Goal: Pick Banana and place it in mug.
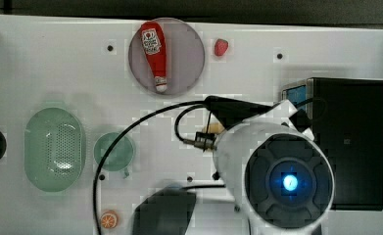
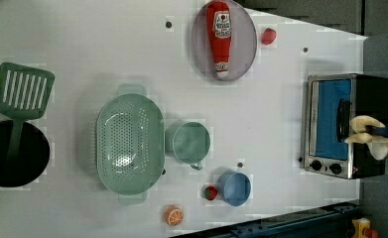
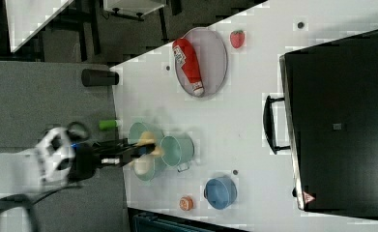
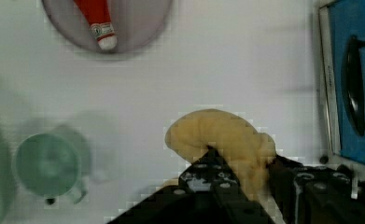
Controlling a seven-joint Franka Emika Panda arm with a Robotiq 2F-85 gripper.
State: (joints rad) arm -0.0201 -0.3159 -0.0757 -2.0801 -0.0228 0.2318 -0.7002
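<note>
White tabletop (image 1: 257, 39) is seen beneath everything. On it, in the left view, a green perforated basket (image 2: 129, 144) lies just beside the mug (image 2: 187, 143), which stands upright. The gripper (image 4: 248, 175) is held above the table, its fingers clamped on the banana (image 4: 222, 135), well apart from the mug (image 4: 47, 164) in the wrist view.

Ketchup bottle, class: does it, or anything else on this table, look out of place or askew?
Yes. The ketchup bottle lies flat on its side across the round plate, not standing, cap end by the plate's rim. Beside the plate, a strawberry sits loose on the table. Nothing looks spilled or broken.
</note>
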